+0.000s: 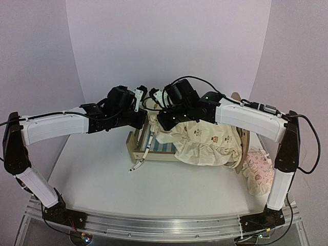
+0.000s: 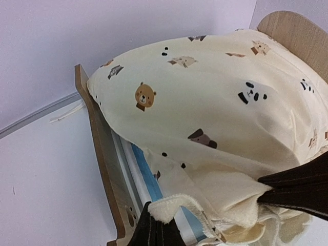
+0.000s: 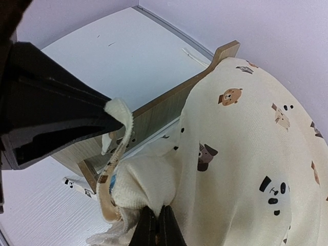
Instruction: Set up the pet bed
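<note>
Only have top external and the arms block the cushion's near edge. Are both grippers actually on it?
Observer: Left, yes. The left gripper is shut on the cushion's fleecy edge.
Operator: And the right?
Observer: The right gripper is shut on the same edge, close beside the left.
Operator: Where's the cushion's far corner?
Observer: Pressed against the inner face of the pet bed's footboard, bulging up at its top end.

Both arms reach inward – left hand, right hand pinched shut, close together
</note>
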